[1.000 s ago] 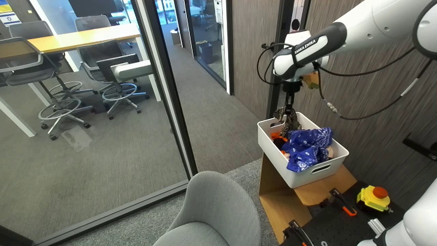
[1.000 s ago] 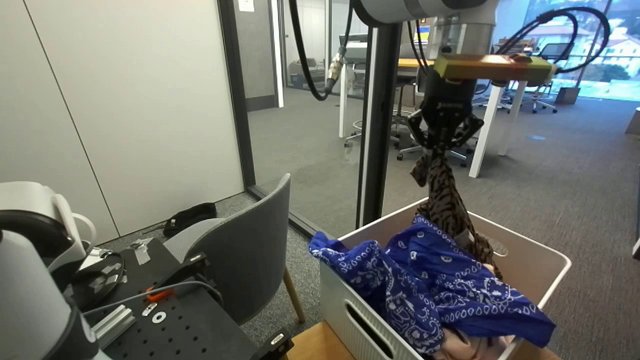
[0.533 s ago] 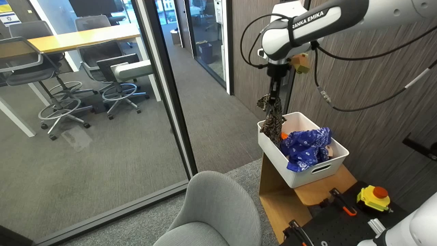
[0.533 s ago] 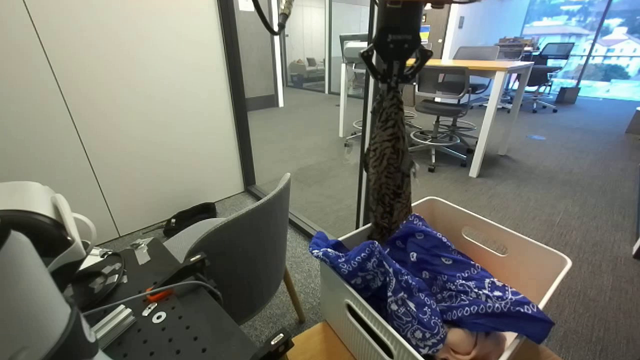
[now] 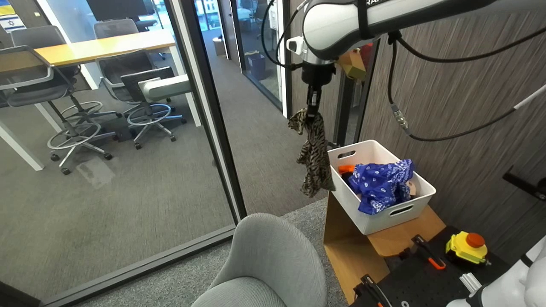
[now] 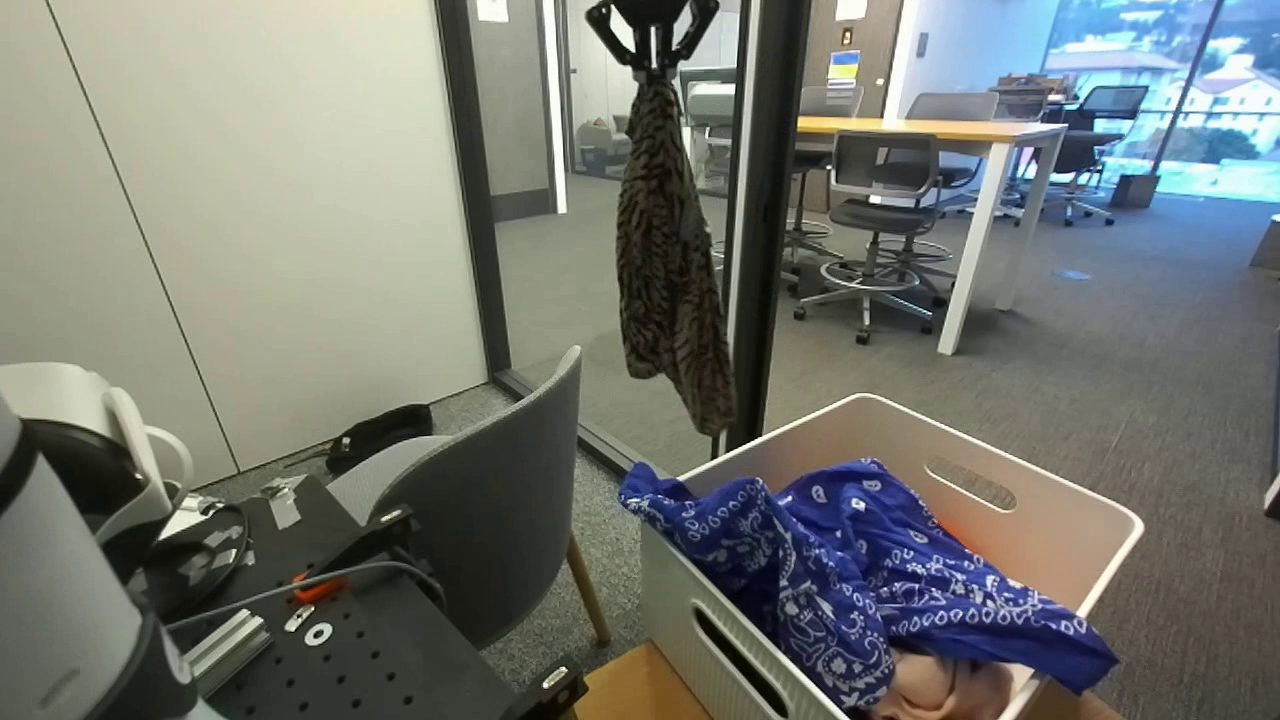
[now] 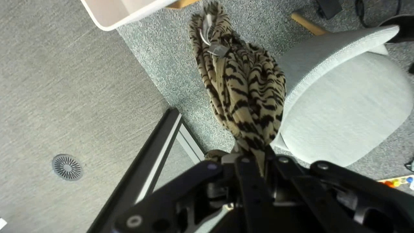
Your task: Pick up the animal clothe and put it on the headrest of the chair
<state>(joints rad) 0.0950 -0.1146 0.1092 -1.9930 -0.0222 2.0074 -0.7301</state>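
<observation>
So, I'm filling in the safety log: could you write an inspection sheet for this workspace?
Surface: black perforated board; wooden stand under the white bin.
Job's things: animal-print cloth hanging in midair, not yet on the grey chair.
Clutter: blue bandana bunched in the bin and draped over its rim; orange item beside it, partly hidden.
Gripper: fingers closed on the cloth's upper end.
Cables: black cable hangs in a loop from the arm; grey cable runs over the board.
Surroundings: glass partition; table beyond it.
</observation>
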